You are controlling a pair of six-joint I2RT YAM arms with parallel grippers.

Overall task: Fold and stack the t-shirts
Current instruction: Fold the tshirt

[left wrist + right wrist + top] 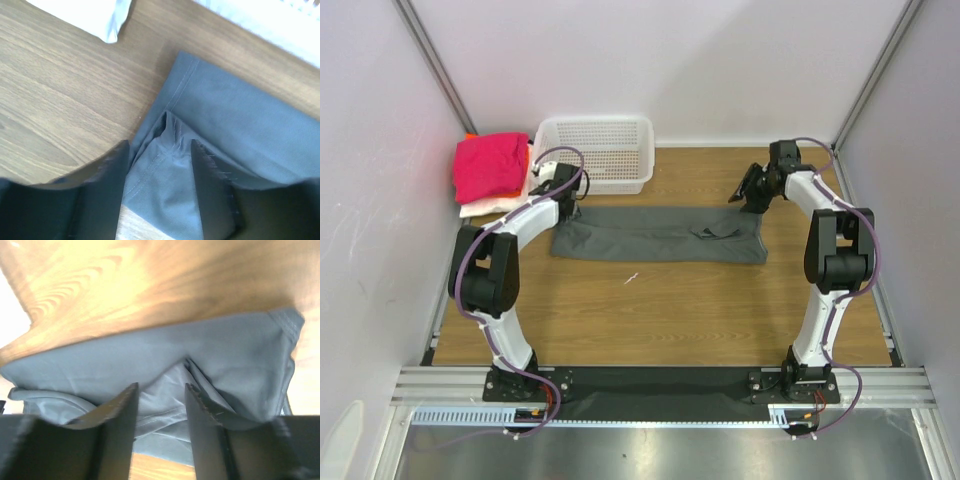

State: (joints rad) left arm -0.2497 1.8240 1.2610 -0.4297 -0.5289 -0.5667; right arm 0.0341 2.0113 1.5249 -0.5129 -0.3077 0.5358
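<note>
A dark grey t-shirt (660, 235) lies folded into a long strip across the middle of the table. My left gripper (566, 196) is at its far left corner and my right gripper (753, 194) at its far right corner. In the left wrist view the gripper (160, 142) is open around a tented fold of the grey cloth (240, 115). In the right wrist view the gripper (161, 385) is likewise open around a raised fold of the grey shirt (150, 355). A folded magenta-pink shirt (490, 165) sits on orange (470, 137) and white (485, 208) shirts at the back left.
A white plastic mesh basket (595, 150) stands at the back, just behind the left gripper and beside the stack. The white shirt's corner (95, 15) shows close to the left gripper. Walls enclose the table on three sides.
</note>
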